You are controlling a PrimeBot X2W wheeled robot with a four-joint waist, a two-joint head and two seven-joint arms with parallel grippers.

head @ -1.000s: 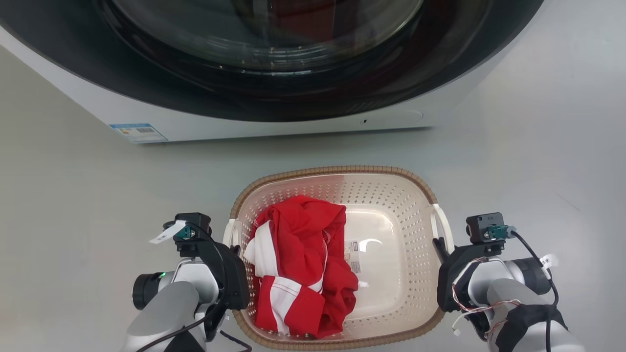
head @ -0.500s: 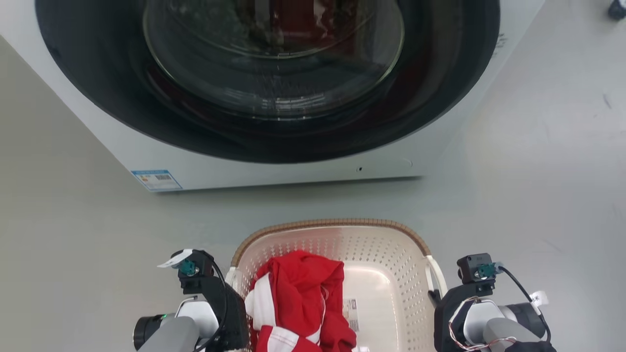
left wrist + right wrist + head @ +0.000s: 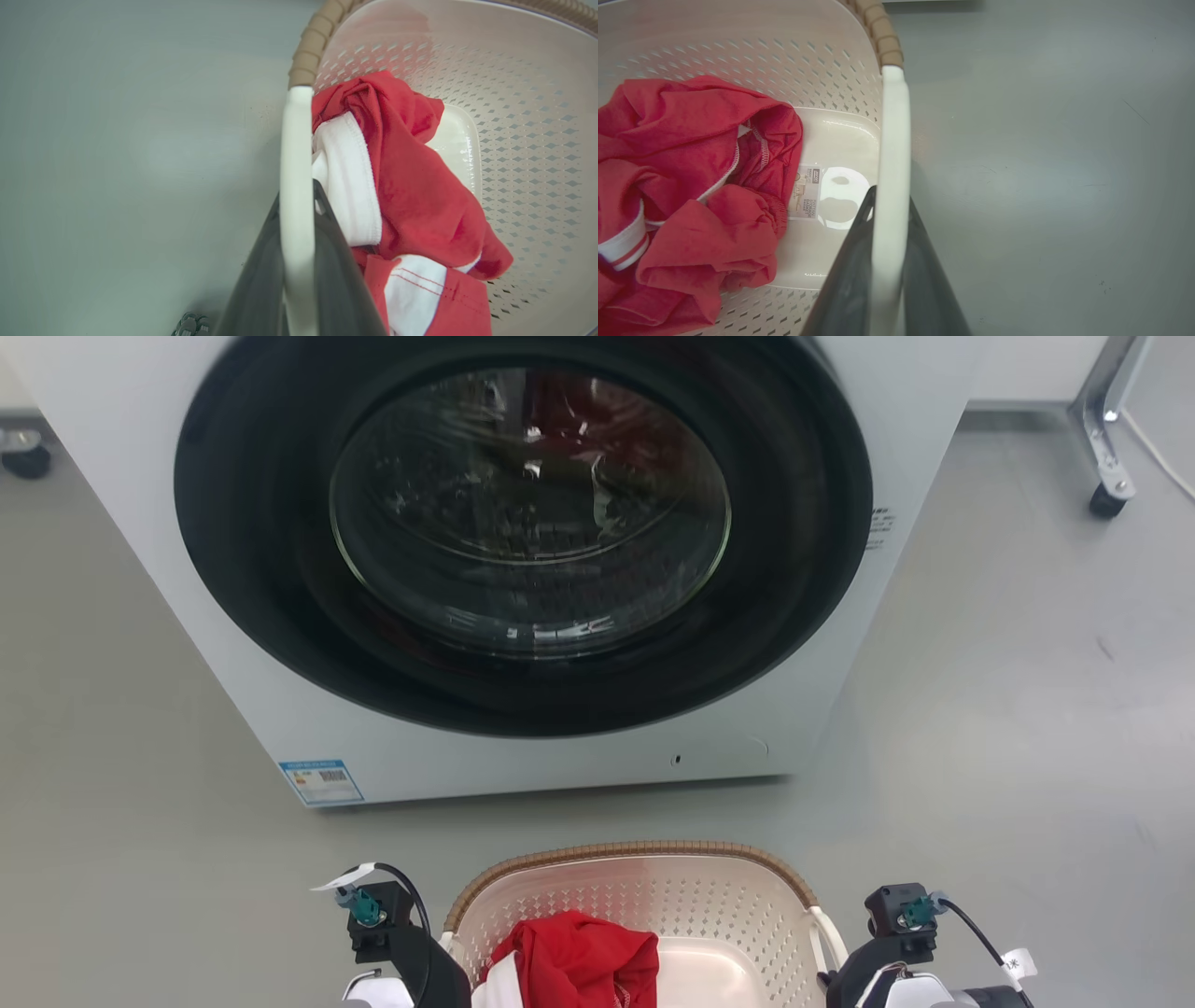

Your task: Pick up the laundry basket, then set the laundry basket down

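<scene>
The laundry basket [image 3: 635,851] is cream-white and perforated with a brown woven rim. It lies at the bottom centre of the head view, in front of the washer. A red and white garment [image 3: 579,957] is heaped in its left half. In the left wrist view my left gripper [image 3: 299,200] is shut on the basket's white left handle [image 3: 295,140]. The right wrist view has my right gripper [image 3: 889,198] shut on the white right handle [image 3: 893,135], with the label [image 3: 807,191] on the basket floor beside the garment [image 3: 691,163]. Whether the base touches the floor I cannot tell.
A white front-loading washer [image 3: 317,709] with a closed dark glass door [image 3: 527,513] stands just beyond the basket, a blue label [image 3: 320,782] at its lower left. A metal leg on a caster [image 3: 1106,495] is at the far right. Grey floor lies on both sides.
The whole head picture has shifted: the washer door has come further into view and the basket and arms have sunk to the bottom edge. Both grips on the handles look unchanged.
</scene>
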